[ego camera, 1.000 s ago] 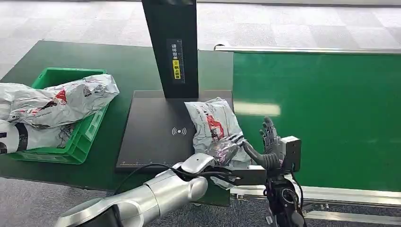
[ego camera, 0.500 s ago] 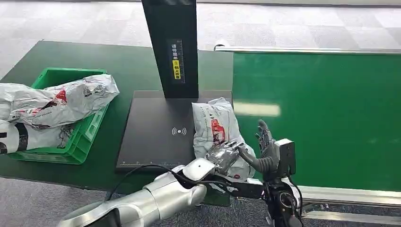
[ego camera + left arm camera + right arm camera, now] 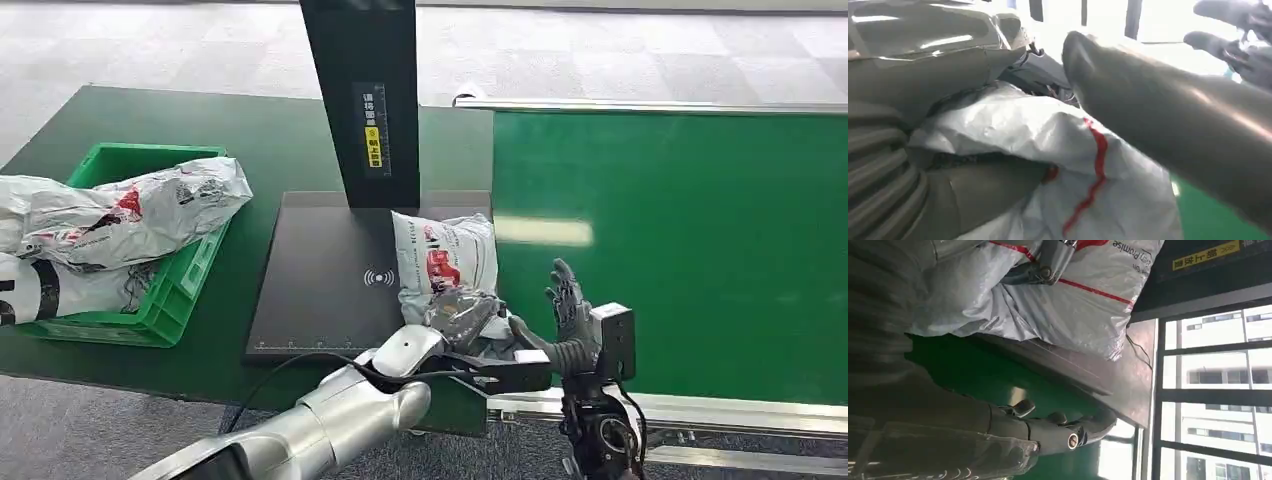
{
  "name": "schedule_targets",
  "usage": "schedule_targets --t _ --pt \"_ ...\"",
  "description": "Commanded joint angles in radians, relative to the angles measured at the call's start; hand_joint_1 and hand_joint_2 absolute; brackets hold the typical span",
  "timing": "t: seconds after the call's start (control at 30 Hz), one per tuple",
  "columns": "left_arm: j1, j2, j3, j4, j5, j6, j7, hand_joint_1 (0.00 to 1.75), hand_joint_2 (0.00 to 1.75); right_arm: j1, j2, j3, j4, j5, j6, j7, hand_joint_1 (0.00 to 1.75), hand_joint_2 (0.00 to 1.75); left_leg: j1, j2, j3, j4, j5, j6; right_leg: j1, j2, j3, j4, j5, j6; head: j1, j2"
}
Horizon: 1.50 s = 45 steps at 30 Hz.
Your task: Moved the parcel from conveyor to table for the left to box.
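Now I'm gripping the parcel with my left robot hand mid-frame for boxing; right robot hand is spread, empty.

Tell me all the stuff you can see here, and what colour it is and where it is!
Parcel: one, white with red print, on the right part of the black pad, the left hand on its near end.
Scanner pad: one, black, middle of the table.
Scanner post: one, black with a yellow label, at the back of the pad.
Crate: one, green, left side of the table.
Bags in the crate: at least two, white with red and black print, heaped and spilling over its rim.
Table: one, dark green.
Conveyor: one, green belt with a silver rail, on the right.
Left hand: silver, gripping the parcel.
Right hand: dark, fingers apart, holding nothing, over the conveyor edge.
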Motion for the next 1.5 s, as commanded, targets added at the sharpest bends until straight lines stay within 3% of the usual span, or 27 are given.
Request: schedule_targets --t 0.03,0.17,0.2,0.4,0.53,0.67,0.77,0.97,1.1,1.27,1.37,1.43,1.5 --pt "0.061 0.004 0.304 -0.053 -0.145 0.124 -0.071 1.75 1.75 -0.015 0.001 -0.014 0.0 -0.012 0.004 -0.008 0.0 1.75 -0.001 0.001 0.002 -0.001 0.0 0.001 -0.001 0.0 0.001 -0.001 0.0 0.0 0.0 0.0" --pt "0.086 0.02 0.433 -0.091 -0.169 0.241 -0.129 1.75 1.75 -0.009 0.009 -0.009 -0.007 -0.021 -0.001 -0.015 0.0 1.75 -0.001 0.001 0.001 -0.001 0.0 0.0 0.0 0.001 0.0 0.0 0.0 0.0 0.0 0.0" --pt "0.097 0.025 0.493 -0.123 -0.135 0.332 -0.192 1.75 1.75 -0.017 0.009 -0.005 0.003 -0.023 -0.002 -0.019 0.0 1.75 -0.001 0.002 0.002 -0.001 0.0 0.001 -0.001 0.001 0.001 -0.001 0.0 0.0 0.0 0.0" --pt "0.127 0.068 0.643 -0.321 -0.083 0.51 -0.378 1.75 1.75 -0.051 0.003 0.004 0.04 -0.043 -0.013 -0.043 0.0 1.75 0.0 0.004 0.001 -0.001 0.0 0.0 0.0 0.003 -0.001 0.0 0.001 0.0 0.0 0.0" --pt "0.17 0.047 0.806 -0.476 -0.192 0.51 -0.477 1.75 1.75 -0.067 -0.009 0.009 0.064 -0.061 -0.02 -0.05 0.0 1.75 0.0 0.004 -0.001 0.0 0.0 0.0 0.0 0.003 -0.002 0.0 0.001 0.0 0.0 0.0" --pt "0.168 0.05 0.805 -0.474 -0.187 0.51 -0.478 1.75 1.75 -0.067 -0.01 0.008 0.067 -0.062 -0.02 -0.052 0.0 1.75 0.0 0.004 0.0 -0.001 -0.001 0.001 0.0 0.004 0.0 -0.001 0.001 0.0 0.0 0.0" --pt "0.21 0.002 0.961 -0.595 -0.275 0.51 -0.591 1.75 1.75 -0.049 -0.017 0.014 0.068 -0.072 -0.029 -0.066 0.0 1.75 0.0 0.003 0.0 -0.001 0.0 0.0 0.0 0.002 -0.001 -0.001 0.0 0.0 0.0 0.0" --pt "0.166 0.014 1.14 -0.725 -0.223 0.51 -0.707 1.75 1.75 -0.019 -0.04 0.008 0.063 -0.091 -0.044 -0.098 0.0 1.75 0.0 0.002 -0.001 0.0 -0.001 0.0 0.0 0.002 -0.002 0.0 0.0 0.0 0.0 0.0" --pt "0.123 0.067 1.174 -0.747 -0.25 0.51 -0.677 1.75 1.75 0.006 -0.046 -0.001 0.04 -0.099 -0.047 -0.103 0.0 1.75 0.0 0.002 -0.001 0.0 0.0 0.0 0.0 0.001 -0.002 0.0 0.0 0.0 0.0 0.0" --pt "0.123 0.067 1.174 -0.747 -0.25 0.51 -0.677 1.75 1.75 0.006 -0.046 -0.001 0.04 -0.099 -0.047 -0.103 0.0 1.75 0.0 0.001 -0.001 0.0 0.0 0.0 0.0 0.0 -0.001 0.0 0.0 0.0 0.0 0.0" --pt "0.102 0.065 1.321 -0.823 -0.4 0.51 -0.671 1.75 1.75 0.021 -0.034 -0.015 0.019 -0.099 -0.048 -0.103 0.0 1.75 0.0 0.001 -0.001 0.0 0.0 0.001 0.0 0.001 -0.002 0.0 0.0 0.0 0.0 0.0" --pt "0.064 0.114 1.377 -0.787 -0.382 0.51 -0.687 1.75 1.75 0.035 -0.032 -0.022 0.009 -0.099 -0.049 -0.103 0.0 1.75 0.0 0.003 -0.001 0.0 -0.001 0.0 0.0 0.003 -0.002 0.001 0.0 0.0 0.0 0.0" --pt "-0.001 0.148 1.544 -0.797 -0.482 0.51 -0.689 1.75 1.75 0.056 -0.036 -0.032 -0.002 -0.099 -0.049 -0.103 0.0 1.75 0.0 0.003 -0.002 0.0 0.0 0.0 0.0 0.002 -0.002 0.001 0.0 0.0 0.0 0.0"
